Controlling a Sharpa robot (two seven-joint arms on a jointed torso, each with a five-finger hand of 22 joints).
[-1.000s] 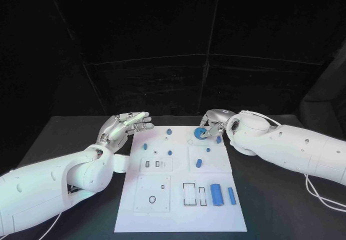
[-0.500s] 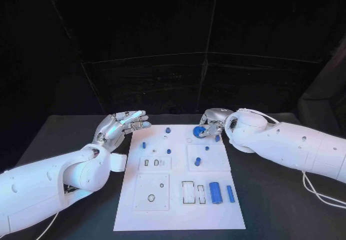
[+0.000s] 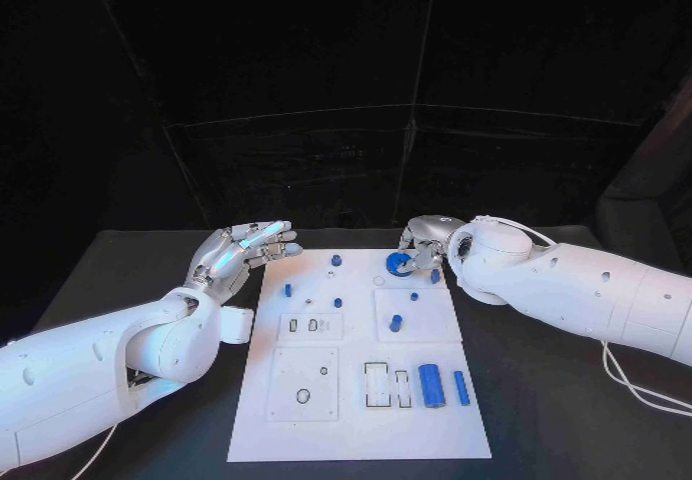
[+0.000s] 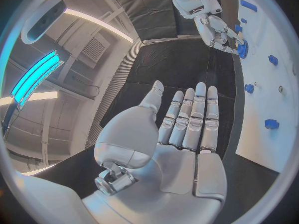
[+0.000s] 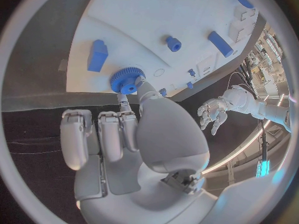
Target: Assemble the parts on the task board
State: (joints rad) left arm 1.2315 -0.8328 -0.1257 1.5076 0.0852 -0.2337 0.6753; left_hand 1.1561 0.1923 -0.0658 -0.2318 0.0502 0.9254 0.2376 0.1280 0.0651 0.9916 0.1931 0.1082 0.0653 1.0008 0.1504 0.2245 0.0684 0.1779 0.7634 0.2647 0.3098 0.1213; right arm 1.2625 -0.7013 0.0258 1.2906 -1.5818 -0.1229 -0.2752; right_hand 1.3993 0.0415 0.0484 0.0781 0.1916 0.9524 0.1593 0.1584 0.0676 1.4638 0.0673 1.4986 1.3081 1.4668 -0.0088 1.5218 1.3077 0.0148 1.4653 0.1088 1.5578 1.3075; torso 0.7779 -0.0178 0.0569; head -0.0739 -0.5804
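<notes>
While the left hand (image 3: 238, 252) is hovering open and empty left of the board (image 3: 361, 410), the right hand (image 3: 420, 250) is pinching the blue gear (image 3: 397, 263) at upper centre; it is probably seating it, and next needs pressing down squarely.

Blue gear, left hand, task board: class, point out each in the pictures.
blue gear (image 5: 127, 79): right wrist view, toothed top face.
left hand (image 4: 163, 149): left wrist view, palm.
task board (image 3: 361, 425): head view, bare near edge.
</notes>
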